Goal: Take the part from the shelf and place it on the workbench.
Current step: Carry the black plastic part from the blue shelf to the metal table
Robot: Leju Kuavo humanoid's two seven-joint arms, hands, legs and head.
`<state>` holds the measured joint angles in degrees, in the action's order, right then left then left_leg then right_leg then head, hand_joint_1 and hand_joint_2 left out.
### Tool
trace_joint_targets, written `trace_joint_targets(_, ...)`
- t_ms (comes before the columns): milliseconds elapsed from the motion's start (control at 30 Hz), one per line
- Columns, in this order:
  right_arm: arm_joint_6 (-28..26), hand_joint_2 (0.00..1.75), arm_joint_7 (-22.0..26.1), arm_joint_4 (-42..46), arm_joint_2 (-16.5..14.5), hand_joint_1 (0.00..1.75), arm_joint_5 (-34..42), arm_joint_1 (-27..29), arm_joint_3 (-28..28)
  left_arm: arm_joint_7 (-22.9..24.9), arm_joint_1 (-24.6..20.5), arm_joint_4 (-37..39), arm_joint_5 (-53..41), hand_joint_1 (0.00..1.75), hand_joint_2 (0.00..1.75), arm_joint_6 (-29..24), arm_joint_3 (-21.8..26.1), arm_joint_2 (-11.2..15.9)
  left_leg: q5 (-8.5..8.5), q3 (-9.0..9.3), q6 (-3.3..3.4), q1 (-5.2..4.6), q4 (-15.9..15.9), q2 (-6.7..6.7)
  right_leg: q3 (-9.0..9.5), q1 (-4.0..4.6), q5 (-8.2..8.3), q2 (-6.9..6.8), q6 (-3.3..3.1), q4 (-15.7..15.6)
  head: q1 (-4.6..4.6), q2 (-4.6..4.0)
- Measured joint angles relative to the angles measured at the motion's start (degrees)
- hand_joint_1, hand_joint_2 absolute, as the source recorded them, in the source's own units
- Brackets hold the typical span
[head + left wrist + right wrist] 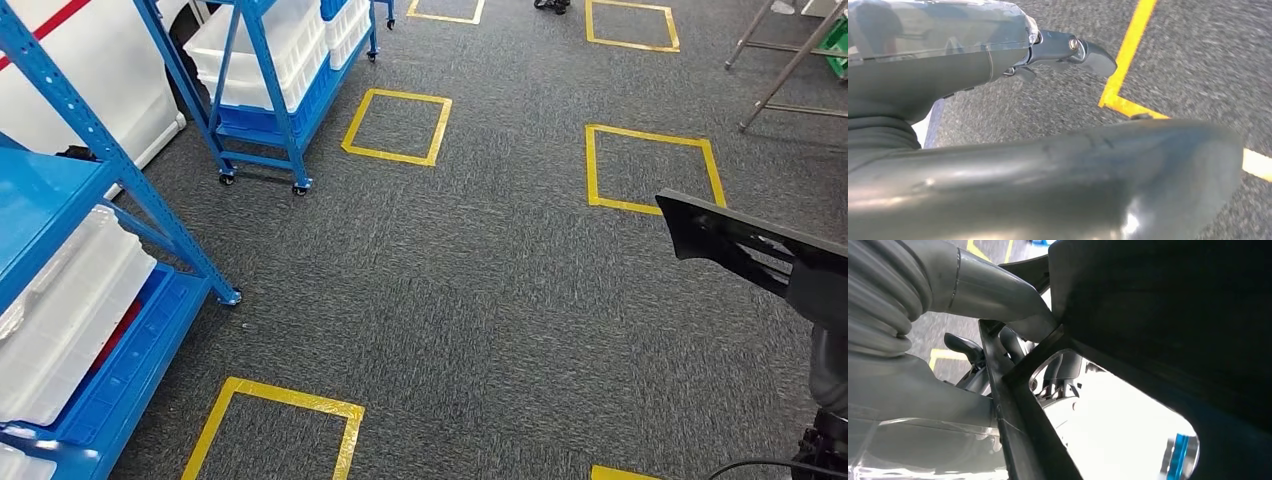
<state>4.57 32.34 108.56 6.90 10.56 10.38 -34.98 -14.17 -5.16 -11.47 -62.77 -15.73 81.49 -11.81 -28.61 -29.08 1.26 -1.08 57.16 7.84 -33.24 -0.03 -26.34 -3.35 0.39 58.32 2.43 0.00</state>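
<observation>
Even overhead light, sharp carpet (500, 300) — wrist views blurred, overexposed white patch.

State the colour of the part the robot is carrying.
Black: the flat ribbed plastic part, clearest in the head view.

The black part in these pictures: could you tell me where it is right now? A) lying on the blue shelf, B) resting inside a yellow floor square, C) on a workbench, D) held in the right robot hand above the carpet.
D: the black part sits off the floor at the robot's right, and the right wrist view shows the right robot hand gripping its frame.
</observation>
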Motion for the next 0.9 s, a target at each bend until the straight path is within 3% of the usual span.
trace_joint_targets(33,-0.33,1.75,0.19,-0.01,0.01,1.75,-0.24,0.09,0.21,-0.16,-0.07,0.00,0.04,0.00,0.00,0.03,0.02,0.00,-0.27,0.11,-0.32,0.07,0.15,0.01,0.04,-0.14,0.13,0.65,-0.28,-0.20,0.00,0.00)
trace_joint_targets(67,-0.59,1.75,0.38,-0.01,0.02,1.75,-0.42,0.11,0.45,-0.29,-0.11,0.00,0.07,0.00,0.00,0.07,0.03,-0.01,-0.95,-0.08,-0.64,0.15,0.92,-1.05,0.09,-0.34,0.30,1.32,-0.61,-0.43,0.01,0.00)
trace_joint_targets(100,-0.77,1.75,0.49,-0.01,0.02,1.75,-0.52,0.03,0.76,-0.38,-0.11,0.00,0.10,0.00,0.00,0.13,0.06,0.00,-2.23,-0.84,-0.95,0.28,2.83,-2.75,0.12,-0.55,0.50,1.97,-0.94,-0.65,0.01,0.00)
trace_joint_targets(167,-1.28,1.75,0.79,-0.04,0.00,1.75,-0.94,-0.19,1.69,-0.60,0.02,0.00,0.17,0.00,0.00,0.32,0.13,0.02,-5.97,-4.12,-1.35,0.60,9.96,-6.41,-0.04,-0.70,0.76,3.37,-1.40,-0.78,0.02,0.00)
trace_joint_targets(233,-2.43,1.75,1.13,-0.22,-0.04,1.75,-1.66,-0.28,3.16,-0.84,0.15,0.00,0.38,0.00,0.00,0.54,0.21,0.09,-8.02,-7.24,-1.53,0.78,16.29,-7.37,-0.25,-0.67,0.90,5.03,-1.51,-0.72,0.02,0.00)
trace_joint_targets(267,-3.31,1.75,1.27,-0.38,-0.02,1.75,-1.97,-0.34,4.12,-0.92,0.17,0.00,0.61,0.00,0.00,0.57,0.25,0.14,-7.35,-7.53,-1.56,0.83,16.65,-7.44,-0.29,-0.67,0.94,5.91,-1.50,-0.67,0.02,0.00)
trace_joint_targets(333,-5.18,1.75,1.37,-0.97,0.22,1.75,-2.27,-0.96,6.41,-0.97,0.10,0.00,1.17,0.00,0.00,0.23,0.38,0.28,-3.25,-5.13,-1.47,1.02,10.99,-8.35,-0.33,-0.72,1.02,7.71,-1.37,-0.46,0.02,0.00)
trace_joint_targets(400,-6.78,1.75,1.35,-1.87,0.76,1.75,-2.49,-2.64,9.01,-0.85,-0.02,0.00,1.92,0.00,0.00,-0.64,0.77,0.40,-0.12,-2.06,-1.30,1.40,3.65,-11.35,-0.72,-0.76,1.17,9.41,-0.96,-0.08,0.02,0.00)
trace_joint_targets(467,-7.78,1.75,1.30,-2.99,1.32,1.75,-2.78,-4.51,11.81,-0.44,-0.16,0.00,2.74,0.00,0.00,-1.82,1.34,0.45,0.41,-1.22,-1.11,1.48,0.99,-13.06,-1.42,-0.94,1.54,11.02,-0.15,0.16,0.02,0.00)
trace_joint_targets(533,-8.49,1.75,1.21,-4.67,1.69,1.75,-3.33,-6.46,14.82,0.32,-0.34,0.00,3.58,0.00,0.00,-3.43,1.92,0.42,0.88,-1.20,-0.47,1.31,0.50,-11.75,-2.00,-1.24,1.99,12.05,0.73,0.11,0.02,0.00)
trace_joint_targets(600,-9.42,1.75,1.05,-7.39,1.86,1.75,-4.12,-10.02,18.42,1.43,-0.63,0.00,4.33,0.00,0.00,-5.83,2.65,0.33,1.59,-1.16,0.41,1.27,-0.25,-9.86,-3.23,-1.13,0.85,9.10,1.13,1.86,0.02,0.00)
trace_joint_targets(667,-10.59,1.75,0.94,-10.93,1.89,1.75,-4.67,-14.74,22.92,2.74,-0.86,0.00,4.87,0.00,0.00,-8.73,3.37,0.12,2.00,-1.36,0.84,1.08,-0.57,-7.84,-6.06,-0.97,-2.55,4.86,1.27,7.75,0.01,0.00)
trace_joint_targets(733,-11.48,1.75,0.96,-14.56,1.83,1.75,-4.79,-18.74,27.50,4.02,-0.93,0.00,5.03,0.00,0.00,-11.32,3.92,-0.22,2.05,-1.58,0.91,0.85,-0.53,-5.94,-8.86,-1.15,-5.21,3.67,1.53,14.32,0.02,0.00)
trace_joint_targets(767,-11.82,1.75,0.99,-16.36,1.78,1.75,-4.74,-20.40,29.61,4.66,-0.96,0.00,4.90,0.00,0.00,-12.45,4.11,-0.43,2.04,-1.63,0.90,0.80,-0.51,-5.10,-9.17,-1.24,-5.18,3.47,1.62,15.50,0.01,0.00)
trace_joint_targets(800,-12.17,1.75,1.06,-18.04,1.73,1.75,-4.67,-22.01,31.55,5.26,-1.00,0.00,4.64,0.00,0.00,-13.41,4.25,-0.68,2.02,-1.65,0.87,0.78,-0.48,-4.32,-8.28,-1.30,-4.05,3.24,1.66,14.31,0.02,0.00)
trace_joint_targets(833,-12.58,1.75,1.17,-19.54,1.67,1.75,-4.58,-23.59,33.33,5.89,-1.05,0.00,4.22,0.00,0.00,-14.27,4.31,-0.93,1.98,-1.63,0.80,0.78,-0.44,-3.64,-6.41,-1.31,-2.26,2.70,1.60,11.19,0.02,0.00)
trace_joint_targets(900,-13.55,1.75,1.51,-21.84,1.44,1.75,-4.44,-26.67,36.57,7.17,-1.11,0.00,3.11,0.00,0.00,-15.75,4.32,-1.45,1.77,-1.60,0.44,0.60,-0.20,-2.46,-2.27,-0.81,0.37,0.07,1.13,3.47,0.01,0.00)
